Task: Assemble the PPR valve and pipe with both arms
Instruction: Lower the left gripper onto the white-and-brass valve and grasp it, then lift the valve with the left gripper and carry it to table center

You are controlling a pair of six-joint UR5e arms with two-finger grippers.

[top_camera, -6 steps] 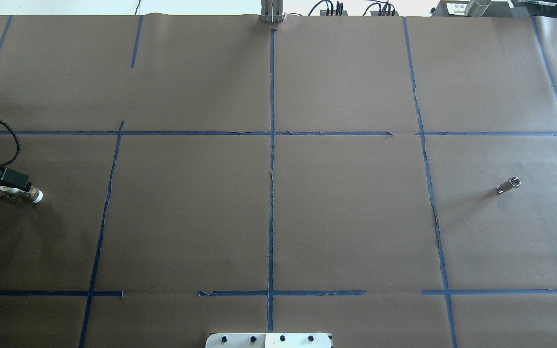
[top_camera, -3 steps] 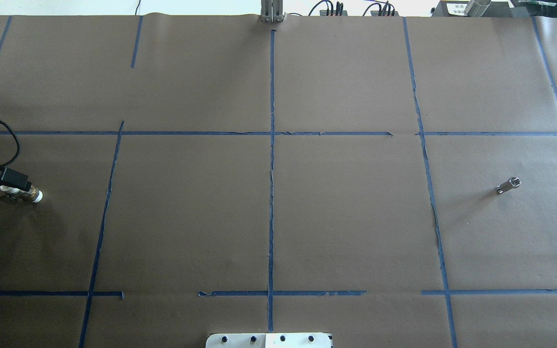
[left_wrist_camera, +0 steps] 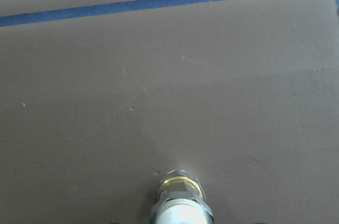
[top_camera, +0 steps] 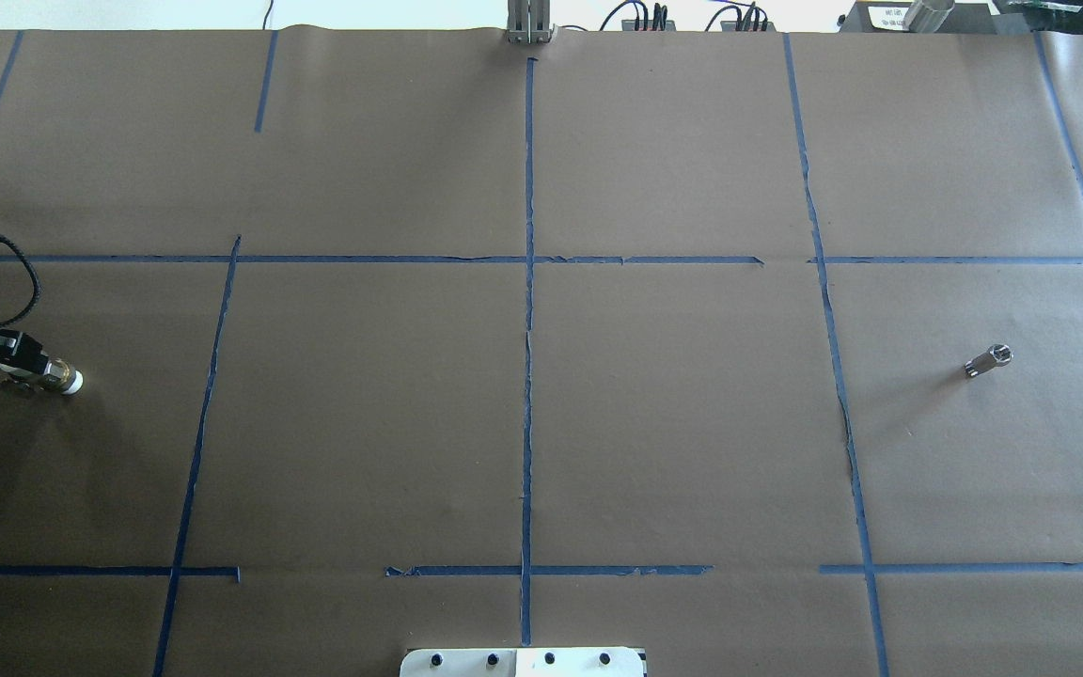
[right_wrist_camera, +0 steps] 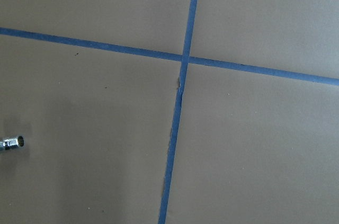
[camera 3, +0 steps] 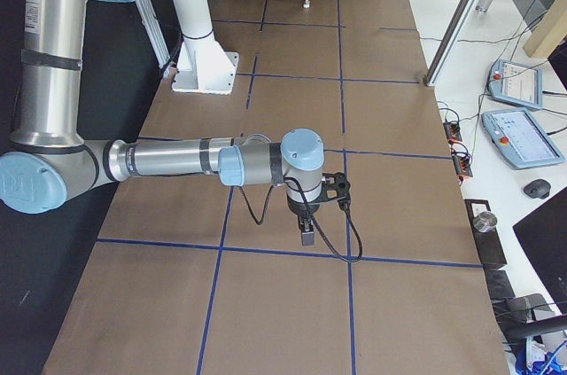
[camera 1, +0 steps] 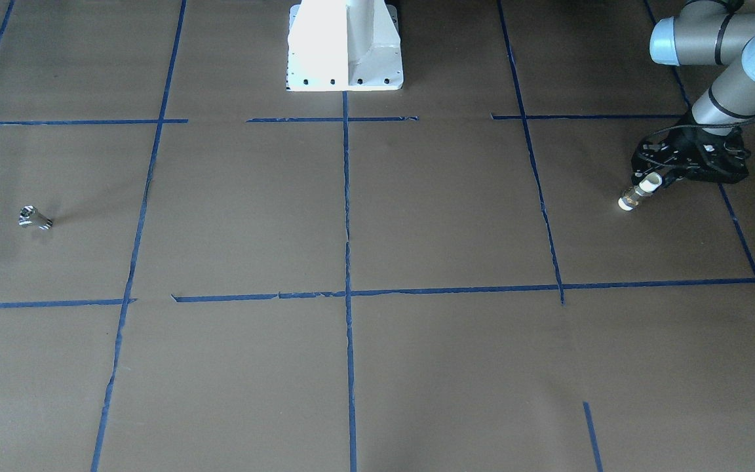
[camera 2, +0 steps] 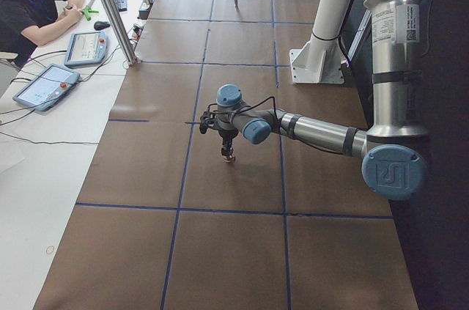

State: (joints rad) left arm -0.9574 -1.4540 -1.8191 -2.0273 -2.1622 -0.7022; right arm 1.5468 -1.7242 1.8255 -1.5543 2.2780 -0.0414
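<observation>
Over at one end of the counter (camera 1: 456, 216), the left tool (camera 1: 651, 180) points down with a short pipe piece (camera 1: 633, 195) coming out from under its tip. The piece is white with a brass collar near its lower end. It stands nearly upright, a little tilted, and its white bottom end appears to meet the counter directly below the tool. The tool's black body covers the upper part of the piece, so that part lies between the jaws. Whether they press on it or stand slack around it I cannot tell from any view. In the left wrist view the brass collar and the pale barrel show at the bottom centre, with bare brown paper and one blue tape line (left_wrist_camera: 169, 2) beyond.

The right tool (camera 3: 306, 231) hangs pointing down, well above the counter, close to a crossing of tape lines. It shows only in the side view, so how its jaws stand cannot be judged. A small shiny metal fitting (top_camera: 988, 360) stands upright on the counter, off to one side of the right tool. It is well apart from the left tool, at the opposite end of the counter, and stands free of both tools.
</observation>
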